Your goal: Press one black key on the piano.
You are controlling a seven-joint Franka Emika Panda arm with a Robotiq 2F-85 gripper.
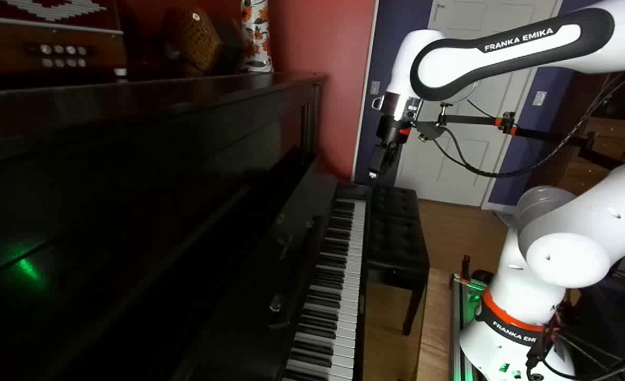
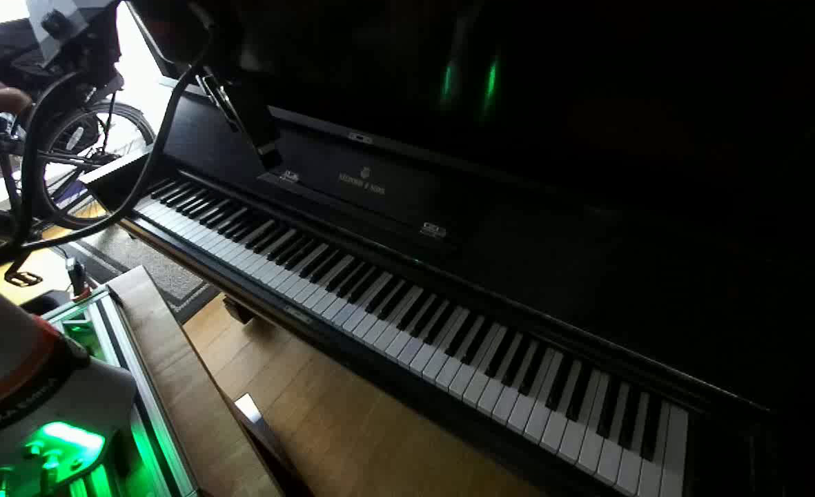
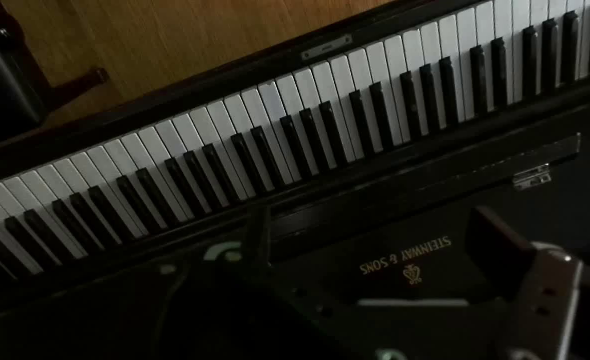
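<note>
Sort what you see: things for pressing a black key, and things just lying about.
For the job: piano, black keys, gripper.
Just lying about: dark tufted bench, bicycle, wooden box with round buttons, flower-patterned cylinder.

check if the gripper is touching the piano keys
Apart: in an exterior view, the gripper hangs higher than the piano keys, with a clear gap between them.

1. Wooden floor (image 1: 447, 233): in front of the piano (image 2: 552, 221).
2. Black bench (image 1: 397, 241): on the floor, just beside the piano.
3. Grey rug (image 2: 165, 276): on the floor, near one end of the piano.
4. Wooden counter (image 2: 190, 400): facing the piano, metal frame (image 1: 455, 328) along it.
</note>
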